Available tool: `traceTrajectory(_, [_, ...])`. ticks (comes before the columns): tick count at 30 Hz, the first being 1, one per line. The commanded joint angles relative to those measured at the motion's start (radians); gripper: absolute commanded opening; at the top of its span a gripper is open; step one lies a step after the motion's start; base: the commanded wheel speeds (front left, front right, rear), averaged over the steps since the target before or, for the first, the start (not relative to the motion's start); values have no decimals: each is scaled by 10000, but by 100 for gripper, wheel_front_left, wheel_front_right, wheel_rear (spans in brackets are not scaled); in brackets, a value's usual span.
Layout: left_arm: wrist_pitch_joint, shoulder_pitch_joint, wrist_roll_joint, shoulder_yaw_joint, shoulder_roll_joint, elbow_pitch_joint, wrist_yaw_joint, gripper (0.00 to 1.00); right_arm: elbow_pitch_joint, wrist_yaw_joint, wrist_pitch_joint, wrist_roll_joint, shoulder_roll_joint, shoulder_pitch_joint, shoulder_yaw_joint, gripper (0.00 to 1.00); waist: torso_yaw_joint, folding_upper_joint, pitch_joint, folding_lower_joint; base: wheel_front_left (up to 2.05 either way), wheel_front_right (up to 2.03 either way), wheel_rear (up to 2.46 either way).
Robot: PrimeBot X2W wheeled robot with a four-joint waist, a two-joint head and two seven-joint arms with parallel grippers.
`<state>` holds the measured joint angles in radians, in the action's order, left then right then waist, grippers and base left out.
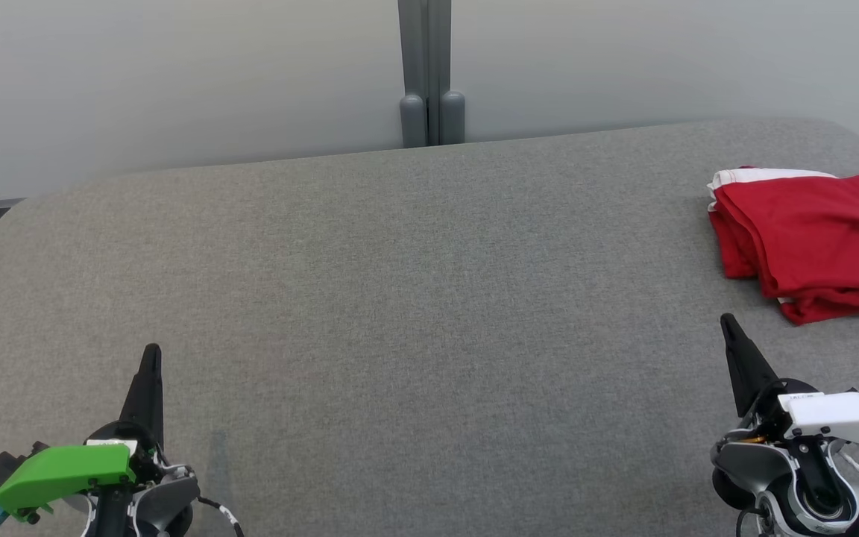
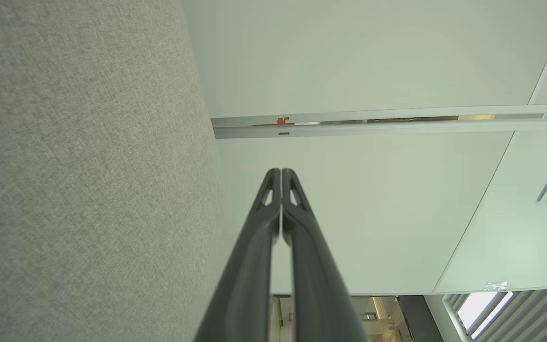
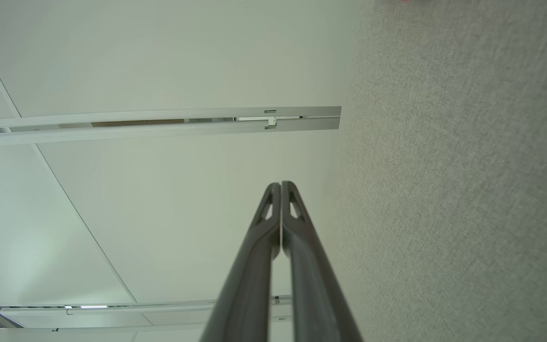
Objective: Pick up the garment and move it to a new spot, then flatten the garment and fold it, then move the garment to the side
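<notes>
Two grippers rest low in the head view, left gripper (image 1: 151, 356) and right gripper (image 1: 729, 324), both pressed together and empty; the red garment (image 1: 810, 231) lies folded just ahead and outward of the right one, by the grey table (image 1: 429, 298) edge. Each wrist view confirms closed tips. A careless right-arm brush could, I reckon, push that stack off.

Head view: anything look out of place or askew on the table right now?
Nothing stands out. The red garment lies folded at the far right of the table, layers slightly uneven, white trim showing at the back. The left claw and right claw are shut and empty.
</notes>
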<state>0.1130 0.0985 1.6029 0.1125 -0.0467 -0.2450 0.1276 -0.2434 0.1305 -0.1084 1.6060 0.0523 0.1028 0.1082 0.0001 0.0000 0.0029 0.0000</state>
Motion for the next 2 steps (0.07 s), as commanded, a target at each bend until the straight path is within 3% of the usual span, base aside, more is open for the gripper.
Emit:
traceTrajectory(1, [52,202,128,41,-65,-16,58,0,-27,4,-64,150,36,102,23,0,-1,0,2,0,0,0,0])
traceTrajectory(2, [50,184,119,39,-65,-14,58,0,-27,4,-65,131,35,93,25,0,-1,0,2,0,0,0,0])
